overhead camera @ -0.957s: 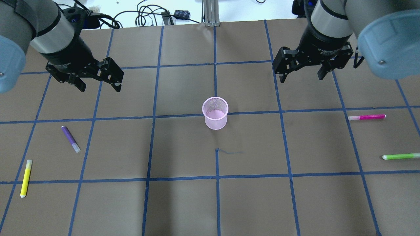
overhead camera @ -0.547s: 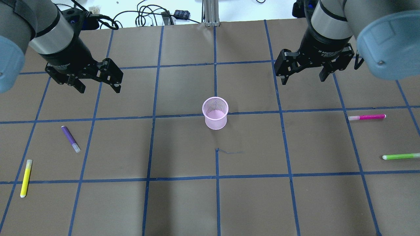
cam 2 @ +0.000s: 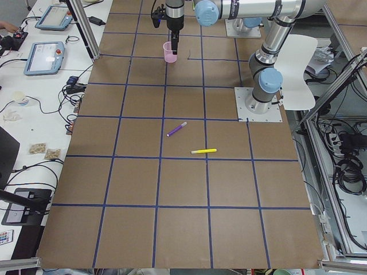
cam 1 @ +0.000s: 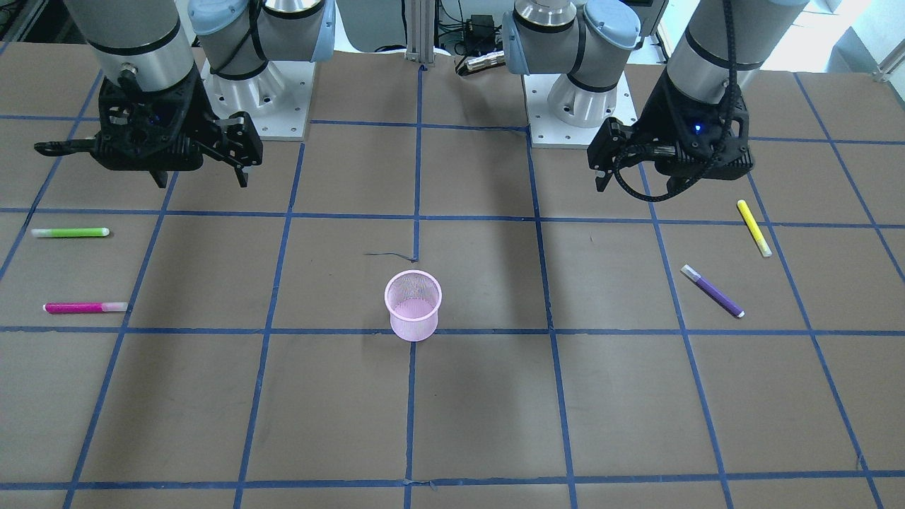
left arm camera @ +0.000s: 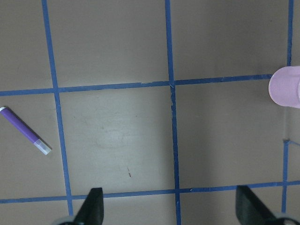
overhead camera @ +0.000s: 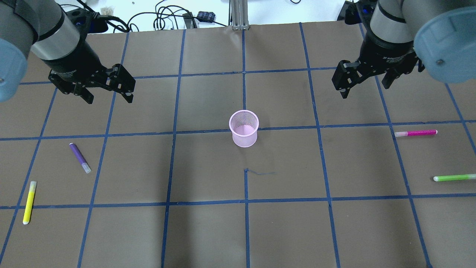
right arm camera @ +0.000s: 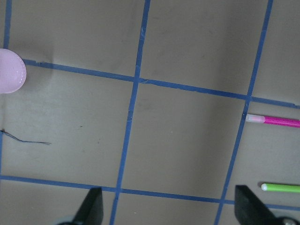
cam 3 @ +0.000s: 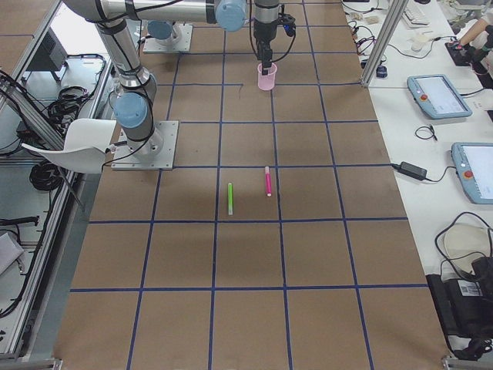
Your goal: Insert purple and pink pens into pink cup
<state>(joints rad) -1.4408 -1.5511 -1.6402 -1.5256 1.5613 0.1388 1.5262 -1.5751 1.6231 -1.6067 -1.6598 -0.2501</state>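
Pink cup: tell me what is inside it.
No pen shows inside the pink cup, only its mesh wall and pink bottom. The purple pen and pink pen lie on the table. Its near inner wall is hidden.

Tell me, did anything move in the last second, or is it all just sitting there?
The right gripper slid outward, away from the cup, and is now nearer the pink pen. The left gripper drifted only slightly outward. Both are open and hold nothing, as before. The cup, the pink pen, the purple pen, the yellow pen and the green pen lie where they were.
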